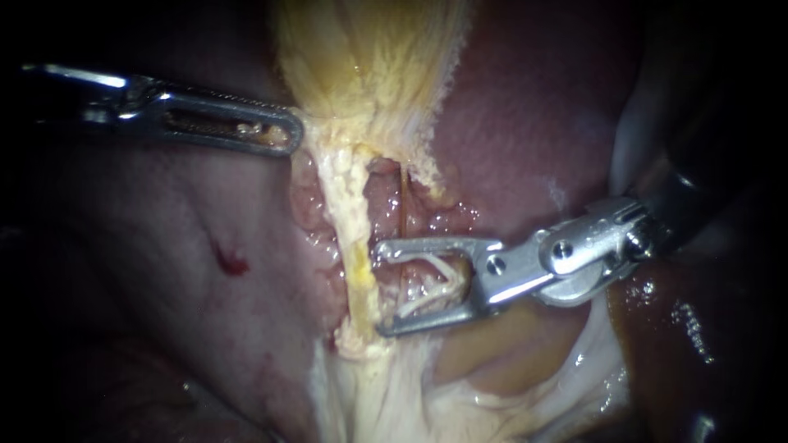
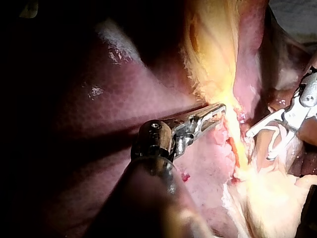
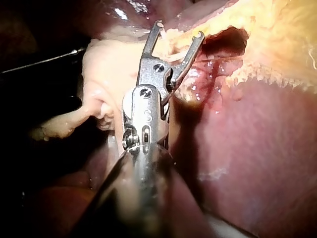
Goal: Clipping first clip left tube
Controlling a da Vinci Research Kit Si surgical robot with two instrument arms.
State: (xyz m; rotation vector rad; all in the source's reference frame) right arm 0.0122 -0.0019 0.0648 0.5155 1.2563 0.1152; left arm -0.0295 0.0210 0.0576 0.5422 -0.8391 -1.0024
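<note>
1. By count: two instruments, two tubes, one gallbladder, one liver.
2. Nearest is the right instrument [image 1: 380, 287], coming in from the right. Its hand is spread wide, the two jaws forming a broad fork that holds a clip.
3. Both jaw tips lie against the right side of the left tube [image 1: 355, 246], not around it. A pale V-shaped clip [image 1: 431, 283] sits between the jaws.
4. The left tube is a thick, pale yellow cord running down from the gallbladder's neck. The right tube [image 1: 404, 205], thin and orange, lies just beside it and passes behind the upper jaw.
5. Farther off, the left instrument [image 1: 291, 135] has its hand pressed together, pinching the edge of the gallbladder's neck above the tubes.
6. Farthest are the yellow gallbladder [image 1: 369, 57] and the dark red liver [image 1: 525, 123], which bears one small red spot [image 1: 231, 263].
</note>
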